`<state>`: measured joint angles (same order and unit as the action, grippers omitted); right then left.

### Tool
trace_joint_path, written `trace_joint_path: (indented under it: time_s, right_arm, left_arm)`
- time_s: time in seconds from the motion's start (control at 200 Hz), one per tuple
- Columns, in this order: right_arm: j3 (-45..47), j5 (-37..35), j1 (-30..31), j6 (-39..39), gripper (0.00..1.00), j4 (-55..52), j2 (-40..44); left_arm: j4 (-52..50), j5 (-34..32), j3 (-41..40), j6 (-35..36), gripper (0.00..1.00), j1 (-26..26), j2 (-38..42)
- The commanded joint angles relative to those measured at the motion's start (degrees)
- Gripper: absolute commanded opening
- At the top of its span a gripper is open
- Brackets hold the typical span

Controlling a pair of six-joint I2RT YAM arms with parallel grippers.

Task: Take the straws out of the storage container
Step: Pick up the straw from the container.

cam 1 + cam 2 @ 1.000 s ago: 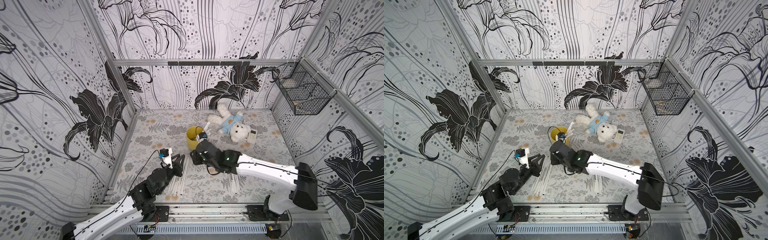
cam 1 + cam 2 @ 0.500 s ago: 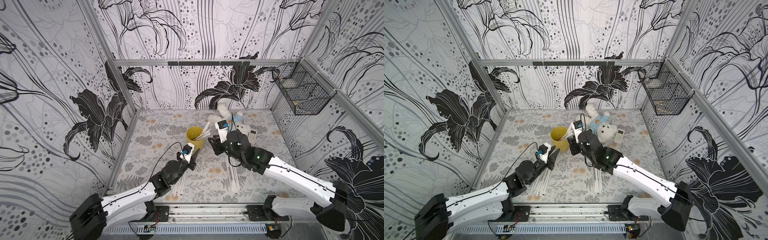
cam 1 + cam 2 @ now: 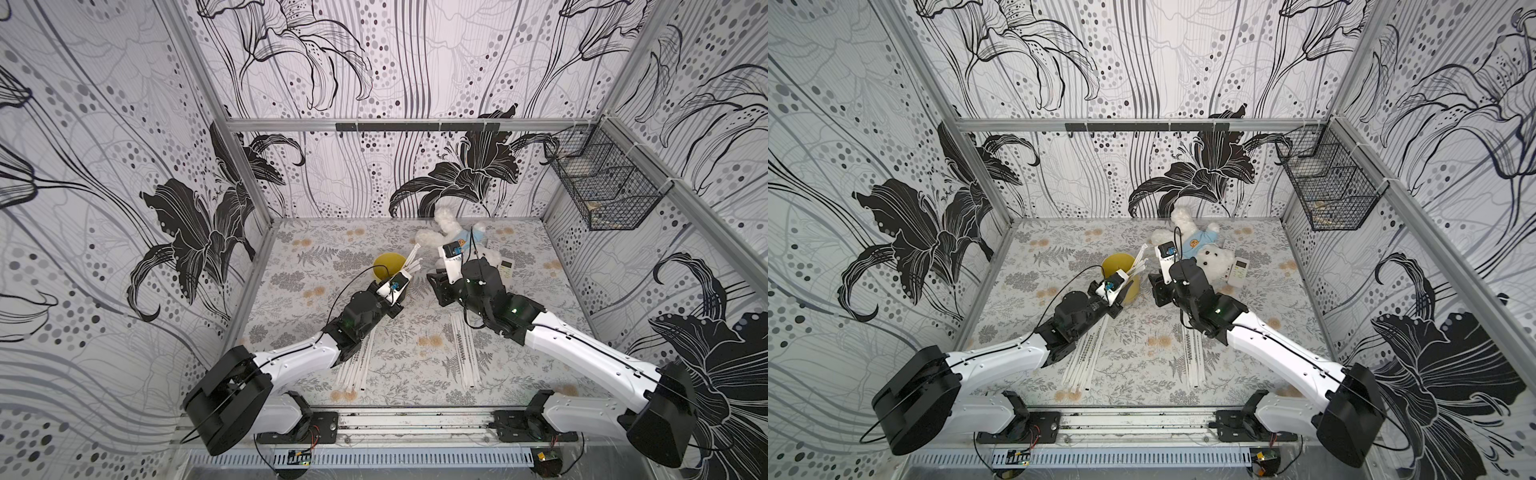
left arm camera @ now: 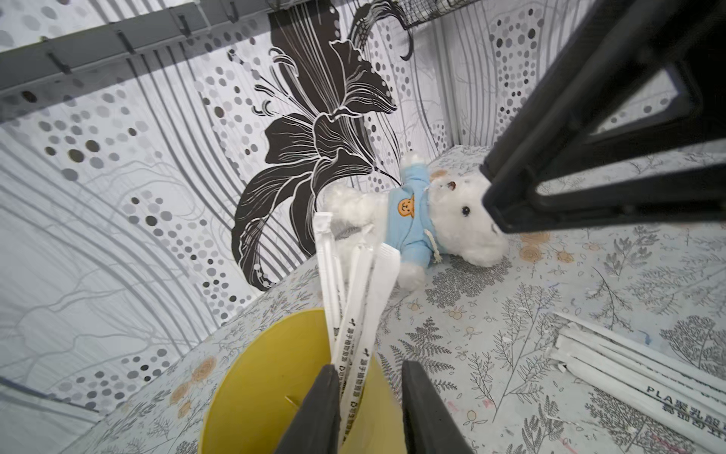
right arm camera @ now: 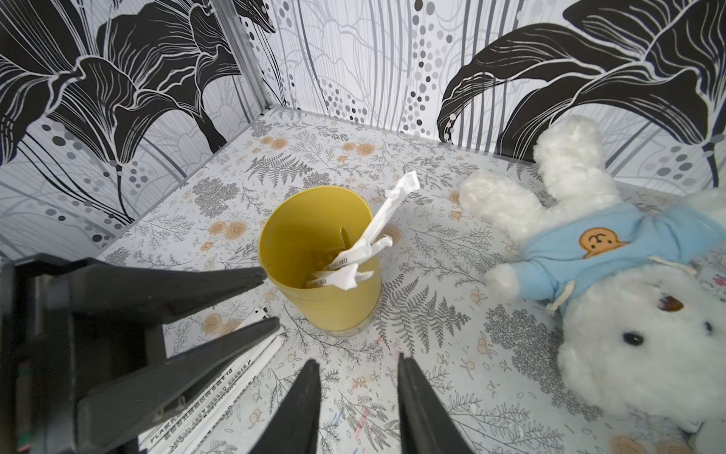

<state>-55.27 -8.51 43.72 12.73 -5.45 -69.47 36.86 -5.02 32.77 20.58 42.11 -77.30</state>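
Yellow storage container (image 5: 318, 275) stands upright on the bench (image 3: 316, 257), about the middle, teddy (image 5: 589, 243) near it to the back-right. A few straws (image 4: 353, 298) stand in it: lower ends on the cup floor, long axis tilted, upper ends leaning over the rim on the teddy's side, pointing up and toward the back wall.

View deltas:
- Top views: pincer gaps hard to read. Only they show both laid-out lots whole: left bunch (image 3: 357, 365), partly under the left arm (image 3: 299, 353), long axis front-to-back, far ends angled slightly right; right bunch (image 3: 465, 349), nearly straight front-to-back, beside the right arm (image 3: 582, 353). Also a white remote (image 3: 507, 266) by the teddy's head, wire basket (image 3: 602, 187) on the right wall.
- Left wrist view: left pincer (image 4: 369, 367) about half open, straddling the cup rim, one finger (image 4: 326, 405) over the inside, the other outside. One printed straw runs up between them against the inner finger; gap wider than the straw, nothing clamped. Lettering runs lengthwise on the wrapper.
- Right wrist view: the only look down into the cup; crumpled wrapper tips, straws crossing. Right pincer (image 5: 357, 359) about half open, empty, over bare bench to the right of the cup, apart from it. Left pincer's upper fingertip (image 5: 255, 275) sits at the cup rim; contact, cannot tell.
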Motion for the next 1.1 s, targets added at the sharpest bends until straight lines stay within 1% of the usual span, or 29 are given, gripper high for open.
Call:
trace_joint_path:
  time_s: [0.0, 0.145, 0.25, 0.346, 0.546, 0.646, 0.756, 0.901, 1.097]
  right_arm:
    - [0.9, 1.6, -0.7, -0.6, 0.36, 2.5, 1.6]
    - [1.4, 1.6, -1.3, -1.0, 0.36, 2.6, 2.1]
    - [1.4, 2.2, -1.9, -1.0, 0.36, 2.8, 1.8]
    - [1.4, 3.1, -1.9, -1.0, 0.36, 3.3, 1.6]
    - [0.9, 3.8, -1.9, -0.9, 0.36, 3.6, 0.9]
    - [0.7, 4.0, -2.0, -1.1, 0.36, 3.8, 0.7]
    - [0.4, 4.1, -2.0, -1.3, 0.36, 3.8, 0.3]
    - [0.3, 4.4, -2.0, -1.3, 0.36, 4.2, -0.2]
    - [0.5, 4.4, -2.0, -1.2, 0.36, 4.5, -0.2]
  left_arm:
    - [3.1, 3.6, 1.8, 2.2, 0.33, -0.7, -1.3]
    - [3.0, 4.5, 2.6, 2.7, 0.32, -1.1, -2.8]
    - [3.0, 3.1, 3.7, 2.6, 0.32, -1.2, -4.7]
    - [4.3, 1.5, 4.3, 2.4, 0.3, -1.3, -5.9]
    - [3.2, -1.2, 6.1, 2.8, 0.24, -1.4, -7.3]
    - [3.3, -1.2, 6.4, 3.1, 0.2, -1.5, -7.8]
    - [2.3, -1.3, 7.0, 3.4, 0.13, -1.6, -8.6]
    - [2.5, -0.7, 6.5, 4.0, 0.0, -1.6, -8.5]
    - [2.3, -1.6, 7.1, 4.6, 0.0, -1.7, -8.5]
